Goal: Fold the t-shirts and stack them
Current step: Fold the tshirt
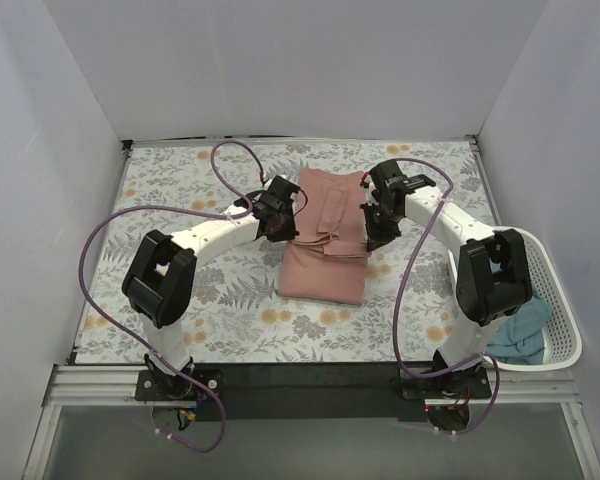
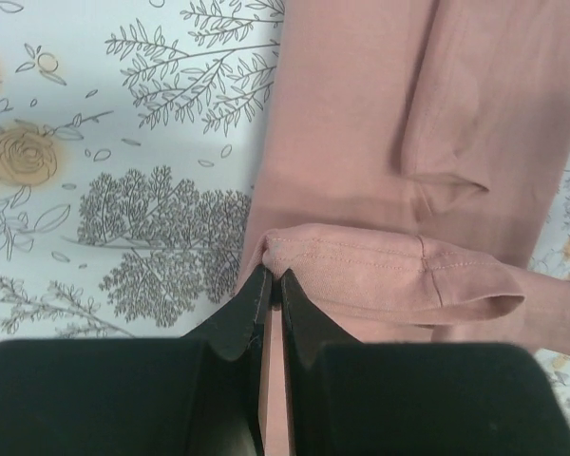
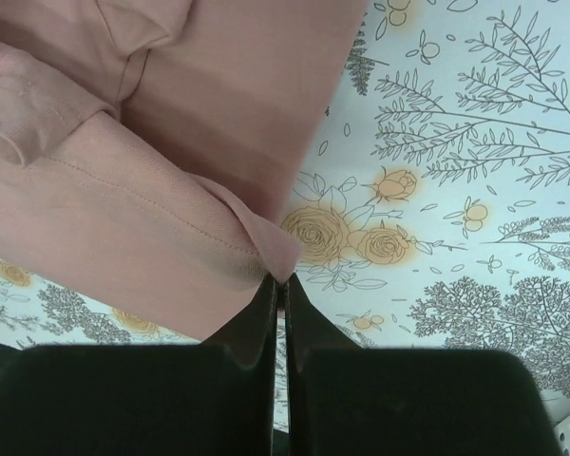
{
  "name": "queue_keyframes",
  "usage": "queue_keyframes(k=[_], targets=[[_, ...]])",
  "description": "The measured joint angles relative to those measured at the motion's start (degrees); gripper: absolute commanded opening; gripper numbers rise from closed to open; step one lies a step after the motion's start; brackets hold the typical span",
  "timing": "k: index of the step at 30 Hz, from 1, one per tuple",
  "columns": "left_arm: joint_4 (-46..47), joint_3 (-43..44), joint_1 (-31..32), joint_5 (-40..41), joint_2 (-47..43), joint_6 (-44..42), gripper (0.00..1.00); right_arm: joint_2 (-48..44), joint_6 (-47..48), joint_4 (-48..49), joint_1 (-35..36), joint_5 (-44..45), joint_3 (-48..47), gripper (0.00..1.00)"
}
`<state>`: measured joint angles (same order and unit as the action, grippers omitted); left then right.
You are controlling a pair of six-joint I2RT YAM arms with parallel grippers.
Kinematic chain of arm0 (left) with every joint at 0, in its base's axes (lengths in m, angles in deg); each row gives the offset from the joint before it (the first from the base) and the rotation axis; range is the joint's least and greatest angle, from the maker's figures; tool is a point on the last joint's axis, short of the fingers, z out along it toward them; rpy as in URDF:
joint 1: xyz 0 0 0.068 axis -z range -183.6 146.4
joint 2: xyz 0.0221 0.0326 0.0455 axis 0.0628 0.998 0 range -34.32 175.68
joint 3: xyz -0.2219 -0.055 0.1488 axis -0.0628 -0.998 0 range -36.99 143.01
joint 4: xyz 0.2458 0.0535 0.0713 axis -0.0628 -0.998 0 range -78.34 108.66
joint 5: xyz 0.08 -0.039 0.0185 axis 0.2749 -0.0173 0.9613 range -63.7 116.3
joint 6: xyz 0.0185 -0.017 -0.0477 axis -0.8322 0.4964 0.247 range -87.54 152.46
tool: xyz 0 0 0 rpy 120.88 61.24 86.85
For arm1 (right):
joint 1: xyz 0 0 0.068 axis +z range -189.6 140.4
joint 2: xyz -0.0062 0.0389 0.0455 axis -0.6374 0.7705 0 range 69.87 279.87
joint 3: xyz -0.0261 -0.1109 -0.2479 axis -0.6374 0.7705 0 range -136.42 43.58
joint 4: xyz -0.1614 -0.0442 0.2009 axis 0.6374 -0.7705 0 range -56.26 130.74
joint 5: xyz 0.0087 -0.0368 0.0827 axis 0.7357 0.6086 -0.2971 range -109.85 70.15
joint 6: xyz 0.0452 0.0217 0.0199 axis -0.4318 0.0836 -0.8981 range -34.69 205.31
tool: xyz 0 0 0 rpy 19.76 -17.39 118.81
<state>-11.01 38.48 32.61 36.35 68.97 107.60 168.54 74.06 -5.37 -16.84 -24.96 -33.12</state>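
At the middle of the surface (image 1: 180, 190), left tool (image 2: 274, 277) and right tool (image 3: 278, 281) each clamp a hem corner of the pink t-shirt (image 1: 325, 272) above its flat half, where a thin pinch could slip and skew the fold; the teal t-shirt (image 1: 520, 336) lies in the basket (image 1: 563, 300).

a robotics lab test cell. plain white panels (image 1: 280, 70) wall in a tabletop (image 1: 130, 200) draped in floral cloth (image 1: 230, 310). two robot arms (image 1: 215, 235) are bolted to an aluminium rail (image 1: 90, 385).
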Motion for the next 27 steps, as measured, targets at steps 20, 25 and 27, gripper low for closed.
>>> queue_keyframes(k=[20,25,27], targets=[[3.3,-3.8,1.0,3.0,-2.2,0.0,0.66,-1.6,0.5,7.5,1.4,3.6,1.6,0.36],[6.3,-9.9,9.2,5.2,-10.0,3.7,0.45,-12.7,-1.7,16.4,4.9,0.5,10.7,0.28],[7.8,-11.9,12.2,5.6,-9.9,4.9,0.35,-14.2,-2.8,20.3,5.9,-0.7,14.1,0.24]])
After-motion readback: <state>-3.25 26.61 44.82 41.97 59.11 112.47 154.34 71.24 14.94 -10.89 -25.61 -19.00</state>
